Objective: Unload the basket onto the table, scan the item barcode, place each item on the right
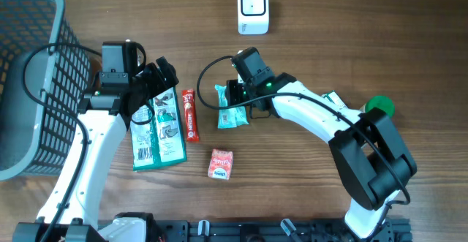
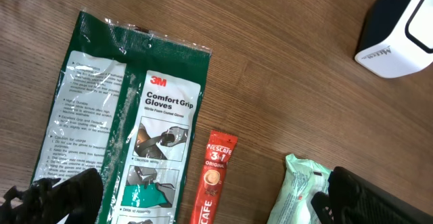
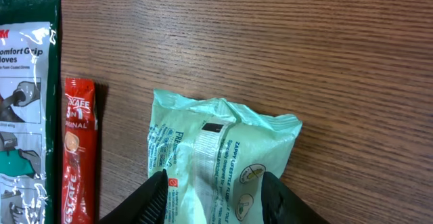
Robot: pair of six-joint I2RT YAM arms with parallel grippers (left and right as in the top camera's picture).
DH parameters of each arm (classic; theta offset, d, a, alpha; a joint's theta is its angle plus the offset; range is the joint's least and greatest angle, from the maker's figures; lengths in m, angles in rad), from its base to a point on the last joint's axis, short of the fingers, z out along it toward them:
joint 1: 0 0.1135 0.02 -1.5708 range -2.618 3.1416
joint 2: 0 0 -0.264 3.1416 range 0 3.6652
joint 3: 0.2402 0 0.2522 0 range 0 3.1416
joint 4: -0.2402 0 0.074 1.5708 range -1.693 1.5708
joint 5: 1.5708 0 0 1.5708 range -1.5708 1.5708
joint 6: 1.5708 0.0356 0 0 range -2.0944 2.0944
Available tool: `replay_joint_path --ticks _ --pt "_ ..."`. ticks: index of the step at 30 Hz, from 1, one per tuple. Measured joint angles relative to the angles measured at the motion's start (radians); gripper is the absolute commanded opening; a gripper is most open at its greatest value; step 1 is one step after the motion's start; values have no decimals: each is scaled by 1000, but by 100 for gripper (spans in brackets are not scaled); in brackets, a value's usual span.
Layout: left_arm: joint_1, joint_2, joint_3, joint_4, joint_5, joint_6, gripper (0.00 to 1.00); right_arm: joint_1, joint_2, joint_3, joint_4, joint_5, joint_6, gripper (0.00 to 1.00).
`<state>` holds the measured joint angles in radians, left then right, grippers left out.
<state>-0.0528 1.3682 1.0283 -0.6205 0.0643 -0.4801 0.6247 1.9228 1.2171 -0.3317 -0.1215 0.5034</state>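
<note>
A pale green packet (image 1: 232, 115) (image 3: 216, 149) lies flat on the wooden table, below the white barcode scanner (image 1: 253, 8) (image 2: 399, 38). My right gripper (image 1: 235, 96) (image 3: 214, 178) stands open over the packet's far part, one finger at each side of it. The left fingertip (image 3: 157, 190) touches the wrapper. My left gripper (image 1: 157, 88) (image 2: 206, 200) is wide open and holds nothing. It hovers over a green glove pack (image 1: 157, 129) (image 2: 135, 109) and a red coffee stick (image 1: 190, 115) (image 2: 215, 176). The green packet's edge (image 2: 298, 190) shows beside its right finger.
A small red-and-white packet (image 1: 221, 164) lies near the front. A grey mesh basket (image 1: 29, 74) stands at the far left. A green round object (image 1: 380, 107) and another light packet (image 1: 335, 98) sit beside the right arm. The coffee stick (image 3: 78, 149) lies left of the green packet.
</note>
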Motion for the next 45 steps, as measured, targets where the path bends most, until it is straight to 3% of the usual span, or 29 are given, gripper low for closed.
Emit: replay_joint_path --ticks 14,26,31,45 --pt "0 0 0 0 0 0 100 0 0 0 -27 19 -1 55" --pt "0 0 0 0 0 0 100 0 3 -43 -26 45 28 49" --pt "0 0 0 0 0 0 100 0 2 -36 -38 41 38 54" --pt "0 0 0 0 0 0 100 0 -64 3 -57 10 -4 53"
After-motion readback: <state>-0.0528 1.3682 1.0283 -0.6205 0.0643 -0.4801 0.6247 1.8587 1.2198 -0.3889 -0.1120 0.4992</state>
